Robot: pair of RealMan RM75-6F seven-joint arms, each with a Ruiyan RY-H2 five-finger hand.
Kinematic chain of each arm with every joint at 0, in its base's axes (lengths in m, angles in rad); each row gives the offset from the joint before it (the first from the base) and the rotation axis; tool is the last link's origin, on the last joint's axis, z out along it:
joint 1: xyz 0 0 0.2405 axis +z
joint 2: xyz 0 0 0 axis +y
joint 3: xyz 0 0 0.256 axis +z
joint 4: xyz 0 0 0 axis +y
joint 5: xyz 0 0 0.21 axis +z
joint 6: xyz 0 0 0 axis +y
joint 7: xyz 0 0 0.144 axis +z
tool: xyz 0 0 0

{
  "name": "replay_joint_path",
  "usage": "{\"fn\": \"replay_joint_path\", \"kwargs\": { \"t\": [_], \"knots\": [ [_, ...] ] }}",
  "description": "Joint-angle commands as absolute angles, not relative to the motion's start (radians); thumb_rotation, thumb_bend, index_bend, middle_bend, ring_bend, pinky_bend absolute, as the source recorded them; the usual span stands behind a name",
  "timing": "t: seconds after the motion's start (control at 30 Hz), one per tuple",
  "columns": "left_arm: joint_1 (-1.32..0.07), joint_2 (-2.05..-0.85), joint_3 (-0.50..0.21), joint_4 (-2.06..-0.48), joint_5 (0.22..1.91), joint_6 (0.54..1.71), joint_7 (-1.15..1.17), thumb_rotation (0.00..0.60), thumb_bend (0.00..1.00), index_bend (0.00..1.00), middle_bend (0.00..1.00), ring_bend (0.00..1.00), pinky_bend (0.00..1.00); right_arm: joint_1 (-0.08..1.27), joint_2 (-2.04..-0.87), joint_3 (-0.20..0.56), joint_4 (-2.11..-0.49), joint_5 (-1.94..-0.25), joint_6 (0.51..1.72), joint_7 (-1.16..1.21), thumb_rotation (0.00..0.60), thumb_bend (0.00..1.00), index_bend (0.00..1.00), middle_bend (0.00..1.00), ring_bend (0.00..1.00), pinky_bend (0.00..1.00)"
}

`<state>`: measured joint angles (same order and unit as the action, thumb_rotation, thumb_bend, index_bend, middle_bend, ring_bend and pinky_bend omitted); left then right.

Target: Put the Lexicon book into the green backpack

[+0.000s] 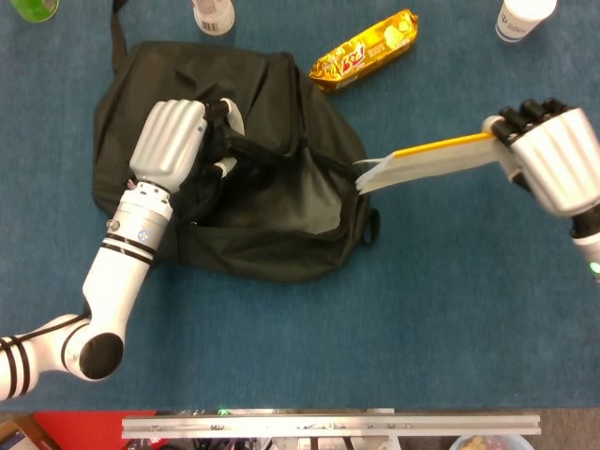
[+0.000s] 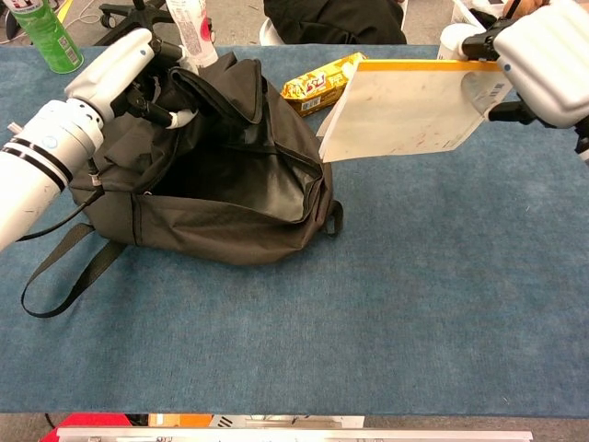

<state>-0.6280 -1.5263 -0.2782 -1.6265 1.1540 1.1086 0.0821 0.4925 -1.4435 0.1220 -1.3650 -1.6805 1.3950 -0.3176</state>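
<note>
Presently held: book [image 2: 405, 110], thin, pale cover with faint marks, yellow-orange band along its upper edge. It is clasped at its far end by the right hand [image 2: 543, 60], fingers curled over the top edge, and hangs in the air above the desk [image 2: 368, 322], its free corner just at the rim of the backpack [image 2: 212, 207].

Backpack: dark, nearly black fabric, lying on the desk with its mouth gaping toward the book and a grey lining showing inside. Left hand [image 1: 169, 145] grips the upper flap and lifts it, fingers closed on the fabric. One strap [image 2: 60, 276] trails loose across the blue desk.

Head view only: the book seen edge-on as a slim wedge [image 1: 427, 159]; a white cup [image 1: 520, 19] at the far right corner.

Chest view only: the book's broad face; a green can [image 2: 41, 37] far left; a white bottle [image 2: 189, 23] behind the backpack.

Both views: gold snack packet [image 1: 364, 49] beyond the backpack, apart from it.
</note>
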Motion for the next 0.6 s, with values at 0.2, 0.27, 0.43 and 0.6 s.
{"fn": "replay_joint_path", "kwargs": {
  "t": [0.2,0.27,0.43,0.6],
  "knots": [
    [-0.628,-1.489,-0.285,-1.682,1.12,1.089,0.077,0.6,0.32,0.57,0.64,0.66,0.83,0.565,-1.57,0.121,-1.205,-1.761,1.404,-0.305,0.6,0.44,0.91,0.67,0.58,0.68],
    [-0.629,-1.485,-0.283,-1.686,1.117,1.089,0.081,0.6,0.32,0.57,0.64,0.66,0.83,0.58,-1.598,0.119,-1.158,-1.781,1.416,-0.294,0.6,0.44,0.91,0.67,0.58,0.68],
    [-0.629,-1.475,-0.284,-1.696,1.102,1.083,0.077,0.6,0.32,0.57,0.64,0.66,0.83,0.616,-1.685,0.126,-1.029,-1.81,1.459,-0.258,0.6,0.44,0.91,0.67,0.58,0.68],
    [-0.632,-1.466,-0.285,-1.706,1.093,1.081,0.078,0.6,0.32,0.57,0.64,0.66,0.83,0.649,-1.752,0.134,-0.941,-1.817,1.478,-0.245,0.6,0.43,0.92,0.67,0.58,0.68]
  ]
}}
